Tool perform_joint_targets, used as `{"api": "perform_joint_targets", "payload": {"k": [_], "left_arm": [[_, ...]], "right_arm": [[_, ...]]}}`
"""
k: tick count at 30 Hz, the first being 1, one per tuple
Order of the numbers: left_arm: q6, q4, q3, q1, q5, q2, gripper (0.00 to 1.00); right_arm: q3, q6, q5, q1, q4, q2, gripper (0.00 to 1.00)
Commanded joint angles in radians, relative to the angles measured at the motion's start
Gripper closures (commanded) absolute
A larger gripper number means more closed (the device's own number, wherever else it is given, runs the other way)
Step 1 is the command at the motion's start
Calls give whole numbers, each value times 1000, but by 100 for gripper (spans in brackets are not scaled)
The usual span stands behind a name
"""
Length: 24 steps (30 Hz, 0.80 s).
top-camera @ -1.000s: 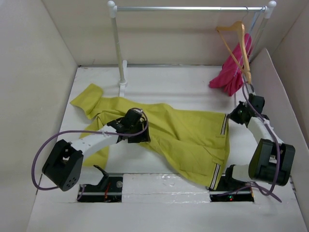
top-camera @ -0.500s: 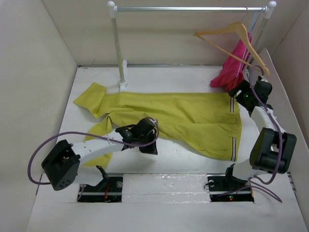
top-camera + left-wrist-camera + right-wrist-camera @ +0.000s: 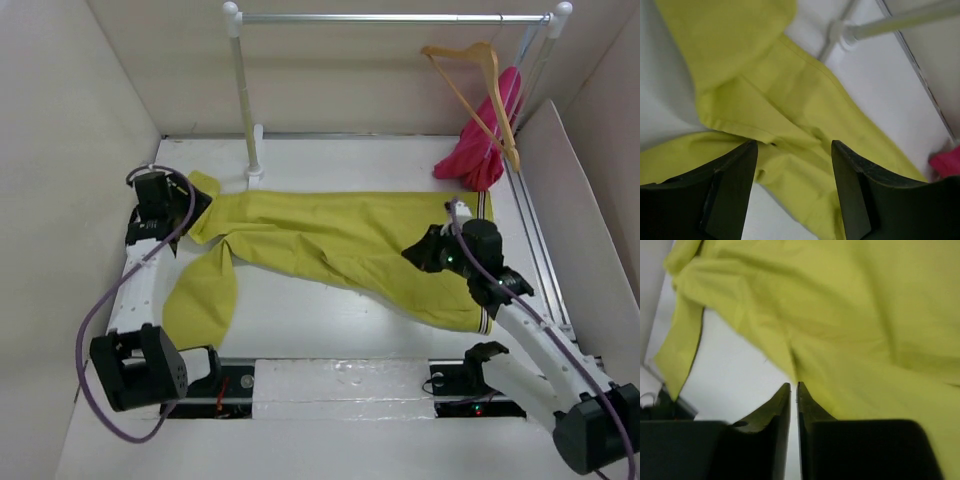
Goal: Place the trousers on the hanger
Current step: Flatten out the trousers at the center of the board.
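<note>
The yellow-green trousers (image 3: 330,235) lie spread across the white table, one leg folded toward the front left. My left gripper (image 3: 188,205) hovers at their far-left end. In the left wrist view it (image 3: 794,145) is open, with the cloth (image 3: 790,100) below and between the fingers. My right gripper (image 3: 420,252) is over the trousers' right part. In the right wrist view it (image 3: 793,386) is shut, its tips at a fold edge of the cloth (image 3: 855,315), and no cloth shows between them. The tan wooden hanger (image 3: 484,48) hangs from the rail at the back right.
A white-and-silver clothes rail (image 3: 400,17) spans the back, with its left post (image 3: 240,90) standing behind the trousers. A magenta-pink garment (image 3: 485,140) hangs beside the hanger. Beige walls close in the left, back and right sides.
The left arm swung from the middle front to the far-left end of the trousers. The right arm moved from beside the hanger to over the cloth. The trousers shifted and the hanger swung.
</note>
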Motion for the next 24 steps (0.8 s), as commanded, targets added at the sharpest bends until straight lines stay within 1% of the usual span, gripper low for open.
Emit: {"api": "perform_joint_targets", "payload": {"k": [1, 2, 3, 4, 5, 7, 8, 9, 10, 11, 13, 14, 15, 16, 19, 21, 22, 23, 24], "left_arm": [[25, 59, -23, 139, 116, 88, 43], [25, 60, -15, 153, 124, 146, 43], [29, 69, -8, 162, 124, 174, 43], [32, 69, 11, 162, 123, 198, 43], [34, 69, 18, 162, 108, 247, 43], [35, 79, 40, 162, 94, 287, 44], [38, 82, 43, 162, 84, 322, 44], [35, 89, 47, 162, 69, 338, 44], [34, 97, 57, 162, 49, 353, 46], [31, 100, 61, 172, 13, 382, 48], [16, 112, 77, 192, 27, 419, 52], [5, 117, 78, 205, 58, 448, 56], [-7, 137, 77, 239, 80, 462, 61], [-17, 149, 75, 251, 101, 473, 78], [-24, 169, 96, 273, 121, 514, 100], [3, 130, 156, 273, 109, 565, 100], [8, 119, 170, 273, 107, 577, 100], [22, 105, 185, 273, 115, 594, 100], [22, 105, 186, 273, 115, 594, 100]], "right_arm": [[-17, -13, -5, 147, -19, -5, 82], [-8, -23, 18, 231, -29, 15, 68], [6, -58, 26, 266, -36, 44, 53], [47, -86, 32, 300, -45, 117, 34], [72, -108, 53, 360, -72, 155, 29], [150, -169, 66, 403, -89, 237, 22], [176, -184, 64, 420, -85, 316, 21], [202, -209, 64, 452, -77, 356, 21], [230, -218, 70, 468, -68, 392, 20], [283, -226, 73, 481, -47, 467, 20], [346, -255, 88, 517, -39, 550, 21], [409, -261, 123, 526, -48, 590, 21], [438, -272, 131, 526, -51, 660, 21], [464, -280, 136, 538, -53, 694, 22], [543, -287, 162, 538, -48, 812, 23], [584, -284, 202, 538, -45, 857, 25], [597, -286, 211, 538, -42, 893, 27], [639, -278, 226, 538, -37, 924, 57], [640, -278, 227, 538, -37, 924, 57]]}}
